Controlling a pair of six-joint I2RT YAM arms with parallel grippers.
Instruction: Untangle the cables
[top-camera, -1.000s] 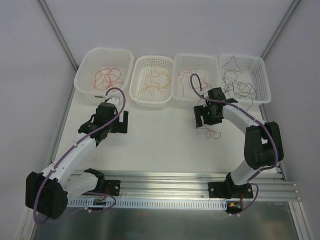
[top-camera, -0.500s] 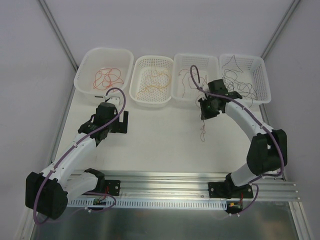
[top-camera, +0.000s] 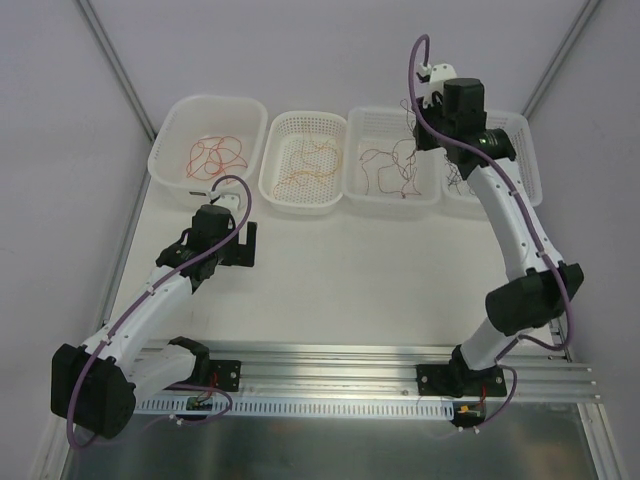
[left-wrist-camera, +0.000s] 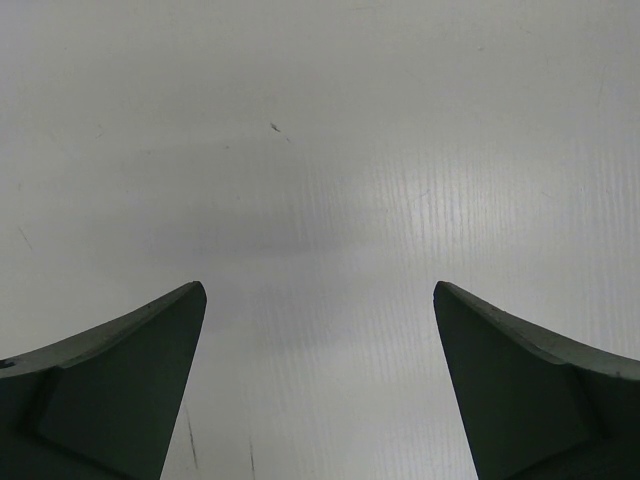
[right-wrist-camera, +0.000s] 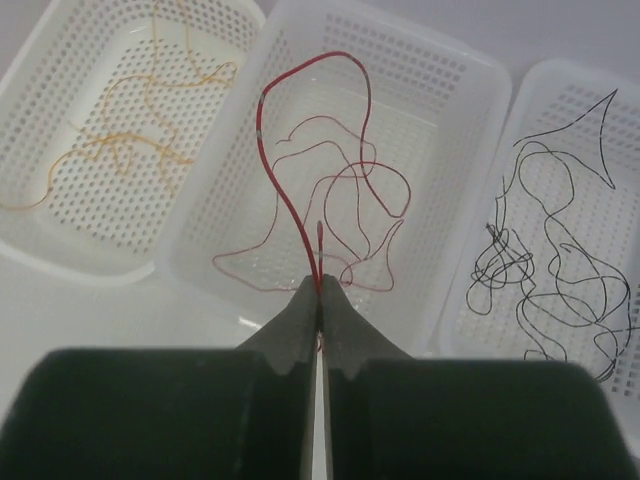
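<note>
Bright, even, diffuse light is cast throughout; only a faint, soft shadow is seen on the white table (left-wrist-camera: 240, 225).

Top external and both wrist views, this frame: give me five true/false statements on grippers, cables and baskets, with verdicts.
1. The right gripper is shut on a red cable. True.
2. The left gripper holds a cable. False: it is open over the bare table, with nothing between its fingers.
3. The black cables lie in the rightmost basket. True.
4. The orange cables share a basket with the black ones. False: they lie in the second basket from the left.
5. Both grippers are raised over the baskets. False: only the right one is; the left one is over the table, short of them.
</note>
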